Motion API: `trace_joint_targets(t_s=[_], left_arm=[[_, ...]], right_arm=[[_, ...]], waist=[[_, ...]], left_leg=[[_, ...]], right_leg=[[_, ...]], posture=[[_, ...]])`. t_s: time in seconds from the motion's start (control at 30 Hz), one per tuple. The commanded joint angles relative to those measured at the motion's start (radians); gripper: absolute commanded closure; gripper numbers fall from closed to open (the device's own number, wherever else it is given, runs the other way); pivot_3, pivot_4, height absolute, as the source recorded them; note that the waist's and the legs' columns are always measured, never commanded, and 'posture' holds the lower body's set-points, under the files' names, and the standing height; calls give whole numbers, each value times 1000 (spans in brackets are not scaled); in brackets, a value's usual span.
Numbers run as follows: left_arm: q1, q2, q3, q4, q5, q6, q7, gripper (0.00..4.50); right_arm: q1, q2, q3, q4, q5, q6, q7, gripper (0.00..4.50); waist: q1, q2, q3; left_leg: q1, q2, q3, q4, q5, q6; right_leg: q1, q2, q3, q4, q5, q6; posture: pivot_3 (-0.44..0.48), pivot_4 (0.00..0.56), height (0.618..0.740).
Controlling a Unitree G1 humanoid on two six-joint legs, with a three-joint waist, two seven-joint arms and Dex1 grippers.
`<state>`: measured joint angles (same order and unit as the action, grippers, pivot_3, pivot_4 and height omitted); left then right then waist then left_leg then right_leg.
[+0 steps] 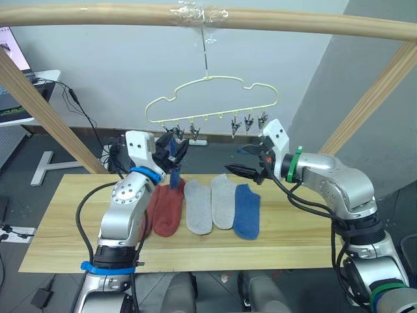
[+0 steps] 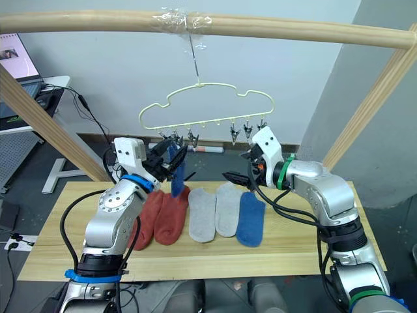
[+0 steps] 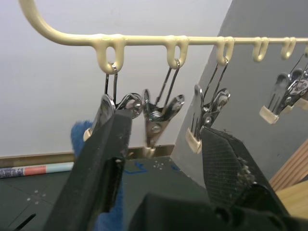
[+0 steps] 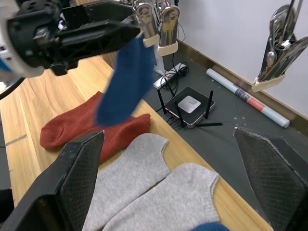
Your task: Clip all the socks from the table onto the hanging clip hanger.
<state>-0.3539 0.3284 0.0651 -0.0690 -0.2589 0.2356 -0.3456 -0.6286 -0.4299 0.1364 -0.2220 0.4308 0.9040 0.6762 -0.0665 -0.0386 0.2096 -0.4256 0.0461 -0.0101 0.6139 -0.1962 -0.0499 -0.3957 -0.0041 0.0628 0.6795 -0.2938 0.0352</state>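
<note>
One blue sock hangs at the clip hanger's nine-o'clock clip. Five socks lie on the bench. Left fingers part open, not around that clip; right fingers wide, empty.

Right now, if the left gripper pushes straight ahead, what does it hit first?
Probably the silver clips hanging from the clip hanger, directly ahead of the left gripper; depth is uncertain.
</note>
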Motion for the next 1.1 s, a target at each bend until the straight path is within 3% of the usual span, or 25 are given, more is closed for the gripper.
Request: trace_joint_targets(t_s=[0.03, 0.53, 0.9, 1.03, 1.1], left_arm=[[-10, -6, 14, -30, 10, -25, 7, 1836], [70, 31, 10, -212, 49, -10, 10, 1836], [139, -21, 4, -211, 29, 25, 24, 1836], [130, -30, 10, -183, 34, 25, 32, 2597], [117, -31, 11, -172, 32, 24, 33, 2597]], right_arm=[[-15, -13, -32, -44, 23, -5, 8, 0], [-13, -13, -44, -41, 43, -5, -3, 0], [-1, -37, -63, -106, 88, -66, 80, 0], [-6, -41, -67, -121, 96, -85, 91, 0], [-7, -43, -65, -126, 98, -91, 97, 0]], waist=[[-2, 0, 0], [-14, 0, 0], [-15, 0, 0], [-15, 0, 0], [-15, 0, 0]], left_leg=[[0, 0, 0, 0, 0, 0], [0, 0, 0, 0, 0, 0], [0, 0, -1, 1, 0, 0], [0, 0, -1, 1, 0, 0], [0, 0, -1, 1, 0, 0]], right_leg=[[0, 0, 0, 0, 0, 0], [0, 0, 0, 1, 0, 0], [0, 0, 0, 1, 0, 0], [0, 0, -1, 1, 0, 0], [0, 0, -1, 1, 0, 0]], posture=[[-106, 189, 740], [-98, 194, 740], [-101, 191, 740], [-104, 189, 740], [-104, 189, 740]])
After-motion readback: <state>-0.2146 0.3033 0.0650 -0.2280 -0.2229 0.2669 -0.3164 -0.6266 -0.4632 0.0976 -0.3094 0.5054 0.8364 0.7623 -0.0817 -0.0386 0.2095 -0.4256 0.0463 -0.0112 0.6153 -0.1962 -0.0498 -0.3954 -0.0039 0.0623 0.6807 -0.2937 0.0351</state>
